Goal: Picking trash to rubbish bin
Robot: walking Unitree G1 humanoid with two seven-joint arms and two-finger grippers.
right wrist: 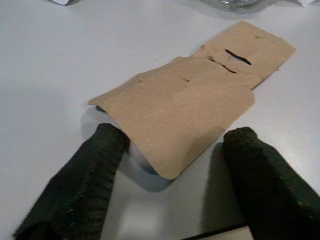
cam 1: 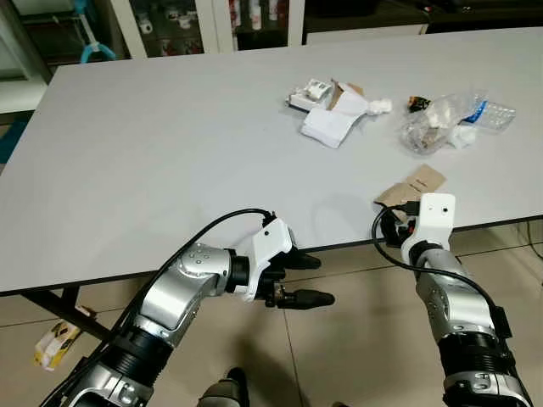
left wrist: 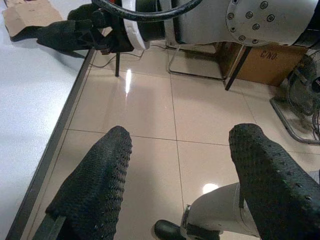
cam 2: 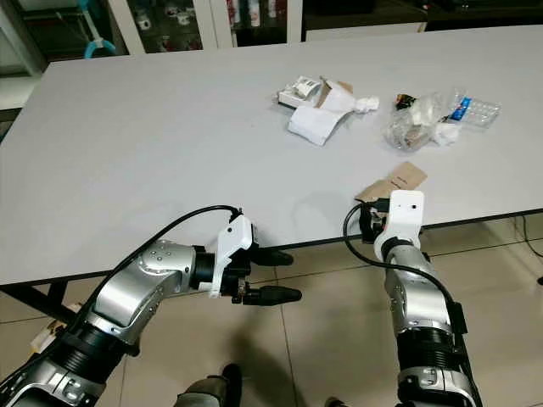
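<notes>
Here, item one: a flat brown cardboard piece [right wrist: 195, 105] with torn slits, lying on the grey table [cam 1: 153, 153] just inside its near edge, on the robot's right side. Its near end curls up slightly off the surface.

Right gripper [right wrist: 170, 185]: positioned at the table's edge, fingers spread wide apart, one to each side of the cardboard's near end. The fingertips [right wrist: 107, 142] rest on or just above the tabletop; the one beside the curled edge looks to be touching the cardboard, the other stands a little apart from it. Nothing is pinched.

Left gripper [cam 1: 305, 280]: held off the table, just below its near edge, above the beige tiled floor [left wrist: 200, 115]. Its two black fingers are spread, with nothing between them, and point toward the robot's right.

Further trash, well apart from the cardboard, farther back on the table:
- folded white paper [cam 1: 329, 125] with a small printed box [cam 1: 310, 93] and a crumpled white tissue [cam 1: 377, 106] beside it;
- a clear plastic bag [cam 1: 428, 127] holding scraps, touching a clear plastic bottle [cam 1: 492, 113] with a blue label.

On the floor under the table's left end: a small yellow and white packet [cam 1: 55, 343].
</notes>
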